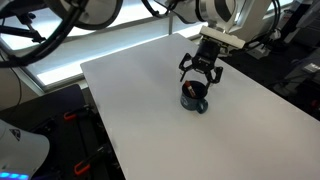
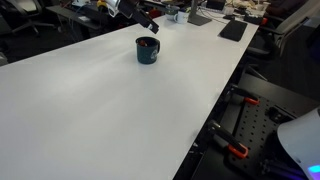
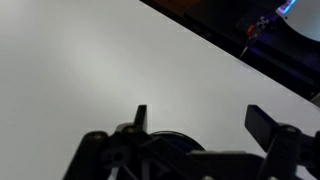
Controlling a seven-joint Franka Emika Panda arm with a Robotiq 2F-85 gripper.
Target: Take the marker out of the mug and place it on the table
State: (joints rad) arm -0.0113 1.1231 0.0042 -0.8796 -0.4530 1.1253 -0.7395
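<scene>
The dark blue mug stands upright on the white table, toward its far part; it also shows in an exterior view. A small reddish end, probably the marker, shows at the mug's mouth. The rest of the marker is only partly hidden inside. My gripper hangs just above the mug, open and empty, and it shows clearly in an exterior view. In the wrist view the two fingers are spread over bare table. The mug's dark rim is partly hidden behind the gripper body.
A dark flat keyboard-like object and small items lie at the table's far end. The table edge drops to black equipment with orange clamps. Cables and gear lie beyond the far edge.
</scene>
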